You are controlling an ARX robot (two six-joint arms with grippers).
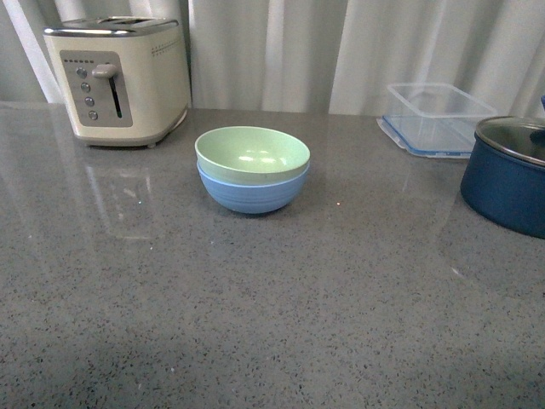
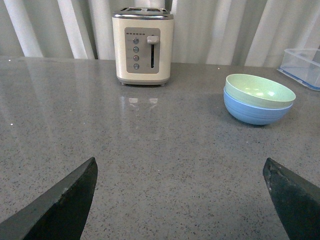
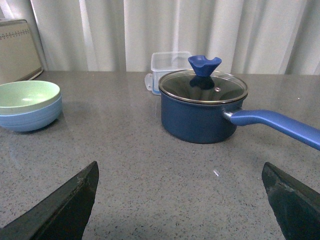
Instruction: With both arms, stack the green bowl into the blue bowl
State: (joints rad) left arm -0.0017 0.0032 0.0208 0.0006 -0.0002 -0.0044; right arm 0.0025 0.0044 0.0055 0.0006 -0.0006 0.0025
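The pale green bowl (image 1: 253,152) sits nested inside the light blue bowl (image 1: 252,193) on the grey counter, in the middle of the front view. The stack also shows in the left wrist view, green bowl (image 2: 260,89) in blue bowl (image 2: 256,111), and in the right wrist view, green bowl (image 3: 27,96) in blue bowl (image 3: 31,118). Neither arm shows in the front view. My left gripper (image 2: 180,167) is open and empty, well short of the bowls. My right gripper (image 3: 180,170) is open and empty over bare counter.
A cream toaster (image 1: 119,78) stands at the back left. A clear plastic container (image 1: 436,118) and a dark blue lidded pot (image 1: 509,175) with a long handle (image 3: 280,125) stand at the right.
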